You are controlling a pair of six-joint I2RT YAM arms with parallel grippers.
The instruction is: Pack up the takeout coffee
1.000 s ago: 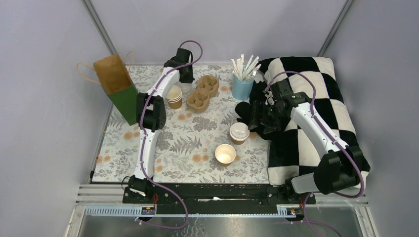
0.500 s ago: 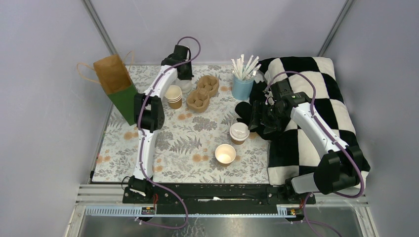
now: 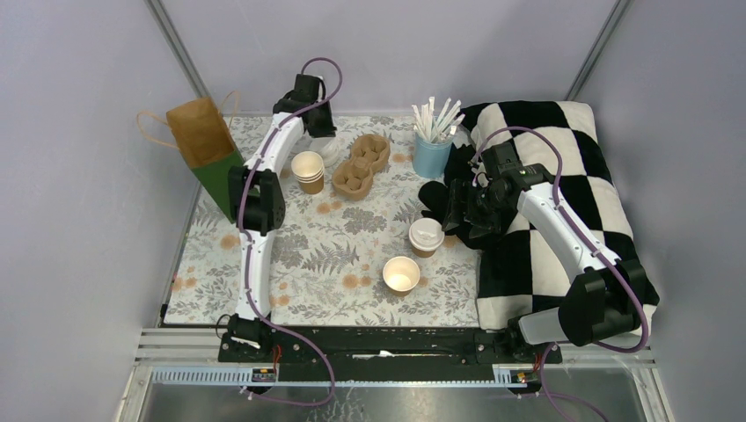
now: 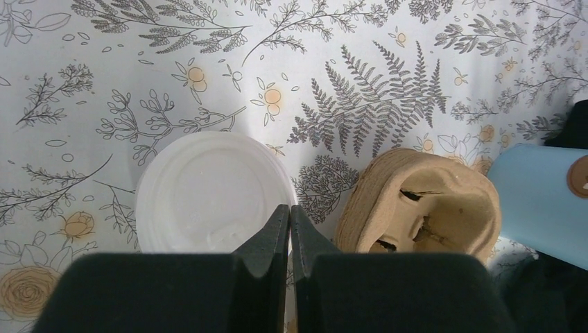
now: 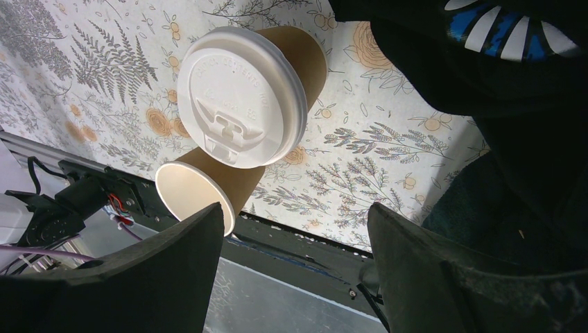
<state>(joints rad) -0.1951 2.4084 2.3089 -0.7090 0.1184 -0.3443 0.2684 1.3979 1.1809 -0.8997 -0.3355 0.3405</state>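
1. Close in, the left wrist camera shows the left gripper (image 4: 289, 220) with its fingers pressed together, only a thin slit between them. The tips sit at the right rim of a white lid (image 4: 208, 194). Whether they nip that rim I cannot tell.
2. From above, that lid lies at the far side of the table between a stack of empty kraft cups (image 3: 308, 171) and the brown pulp cup carrier (image 3: 361, 165). The left arm (image 3: 264, 167) is stretched out long to reach it.
3. Overhead, the right gripper (image 3: 453, 218) is lost against black cloth. Its own camera shows the fingers (image 5: 159, 277) spread wide with nothing between them.
4. Just beyond those fingertips the lidded kraft cup (image 5: 243, 97) stands upright. The open kraft cup (image 5: 201, 194), cream inside and without a lid, stands nearer the front edge. The top view shows the two close but apart.
5. A light-blue cup of white straws (image 3: 431, 156) stands just right of the carrier.
6. Only the top view takes in the brown-and-green paper bag (image 3: 207, 145) at the far left and the black-and-white chequered blanket (image 3: 563, 176) over the right side.
7. Underneath is a pale tablecloth (image 3: 334, 255) printed with grey ferns and orange blossoms. Plain grey walls (image 3: 88, 220) close the space in, with metal posts (image 3: 180, 53) at the far corners and an aluminium rail (image 3: 396, 338) along the near edge.
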